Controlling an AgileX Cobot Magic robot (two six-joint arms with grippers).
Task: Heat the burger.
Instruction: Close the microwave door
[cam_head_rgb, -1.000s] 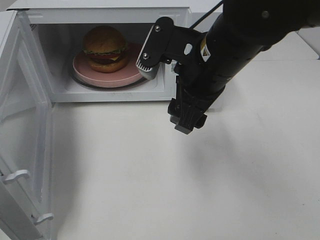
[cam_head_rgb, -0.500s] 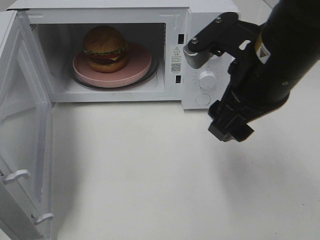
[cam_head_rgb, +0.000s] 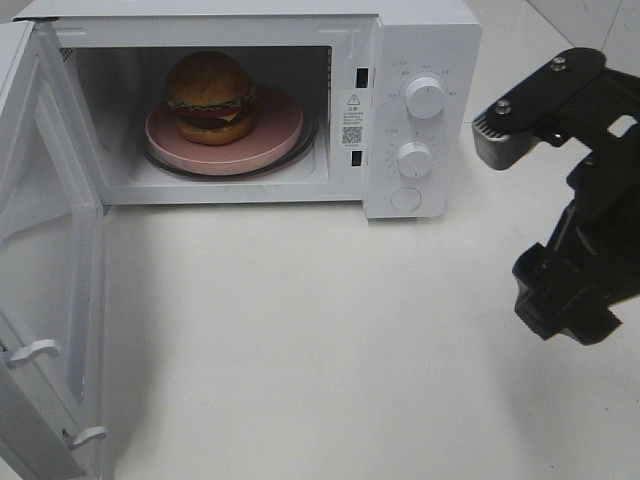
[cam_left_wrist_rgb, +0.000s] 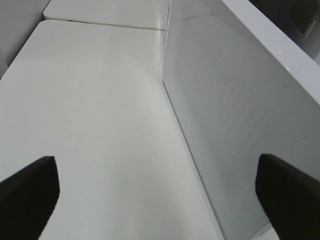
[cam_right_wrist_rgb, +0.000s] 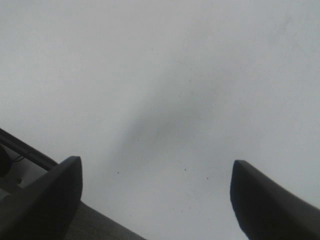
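The burger (cam_head_rgb: 209, 97) sits on the pink plate (cam_head_rgb: 275, 130) inside the microwave (cam_head_rgb: 420, 30), which stands at the far edge of the worktop (cam_head_rgb: 300, 350). Neither has moved in the last second. What has changed is the right arm: a second ago it hung in front of the oven opening, and now the right hand (cam_head_rgb: 565, 305) has drawn back to the right edge of the worktop, well apart from the dials (cam_head_rgb: 425, 97). Its fingers stand wide apart and hold nothing. So the loading seems to be done, and the way is free to shut the door (cam_head_rgb: 50, 300), which is swung fully open toward the near left corner. The left hand (cam_left_wrist_rgb: 155, 200) is also spread wide and empty. It looks along a white perforated panel, probably this door, so it seems well placed to push it closed
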